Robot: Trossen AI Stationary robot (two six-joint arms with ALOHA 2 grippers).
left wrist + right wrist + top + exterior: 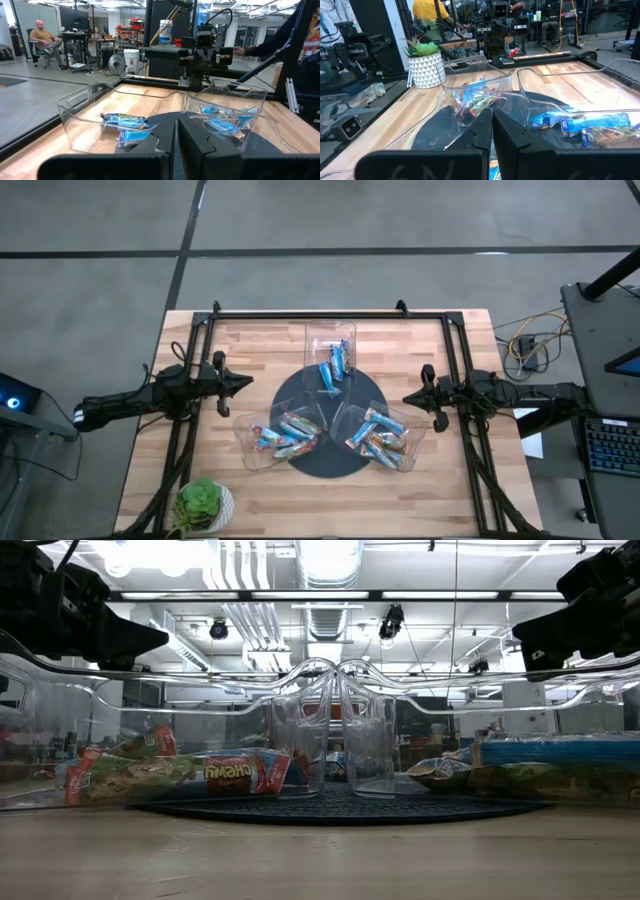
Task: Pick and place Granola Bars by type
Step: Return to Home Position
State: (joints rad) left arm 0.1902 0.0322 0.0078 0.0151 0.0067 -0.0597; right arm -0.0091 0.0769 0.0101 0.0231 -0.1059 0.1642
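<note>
Grippers first: we find the left gripper point(243, 383) just off the left edge of the round dark mat point(330, 464), fingers pressed together and holding nothing. The right gripper point(408, 397) hangs just off the mat's right edge, likewise closed and empty. Both are raised above the wooden table point(300, 510), apart from the bins.

Three clear bins rest on the mat, and the granola bars lie inside them:
- the far bin point(312, 332), at the mat's far edge, holds blue bars point(335, 365);
- the left bin point(246, 448), at its near-left edge, holds red-and-blue bars point(290, 432);
- the right bin point(410, 448), at its near-right edge, holds mostly light-blue bars point(378, 440).

A potted plant point(203, 502) stands well apart, near-left of the mat.
</note>
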